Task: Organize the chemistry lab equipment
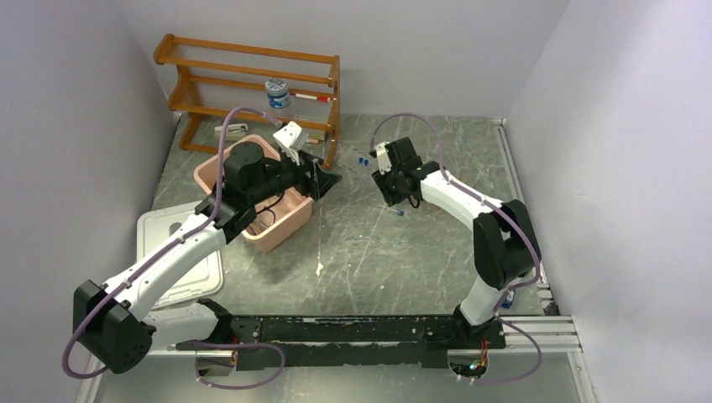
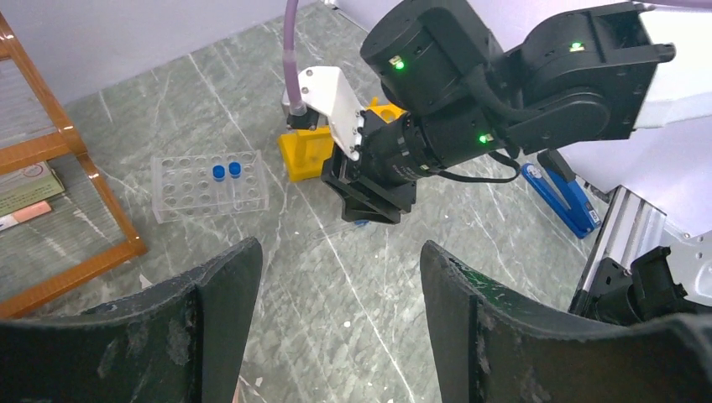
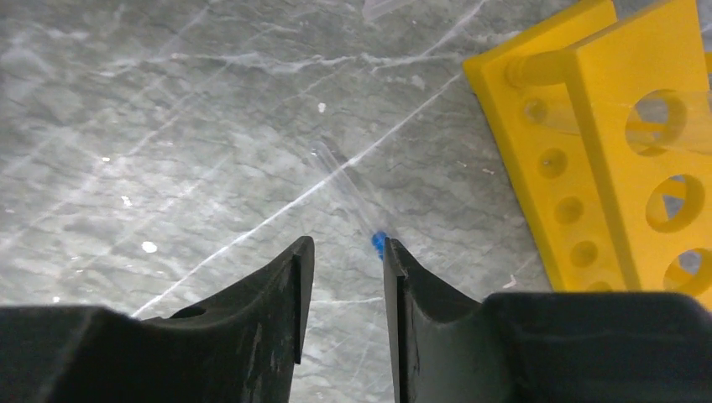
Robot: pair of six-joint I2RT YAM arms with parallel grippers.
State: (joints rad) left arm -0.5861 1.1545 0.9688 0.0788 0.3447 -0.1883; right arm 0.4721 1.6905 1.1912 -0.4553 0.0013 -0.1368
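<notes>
Caught black fingers (image 3: pixel 277 285) of the right gripper (image 3: pixel 346 243) set narrow but parted, gripping nothing. Spotted a blue-capped thin tube (image 3: pixel 348 195) lying flat on the grey table (image 3: pixel 126 126), cap right at those tips, near the yellow holed rack (image 3: pixel 604 126). Saw the left gripper (image 2: pixel 340 248) spread wide and empty above the table.

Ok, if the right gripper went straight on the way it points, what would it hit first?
The blue-capped thin tube lying on the table: its cap sits just past the fingertips of the right gripper. Depth is unclear, so it may touch one finger. The yellow rack lies off to the side.
</notes>
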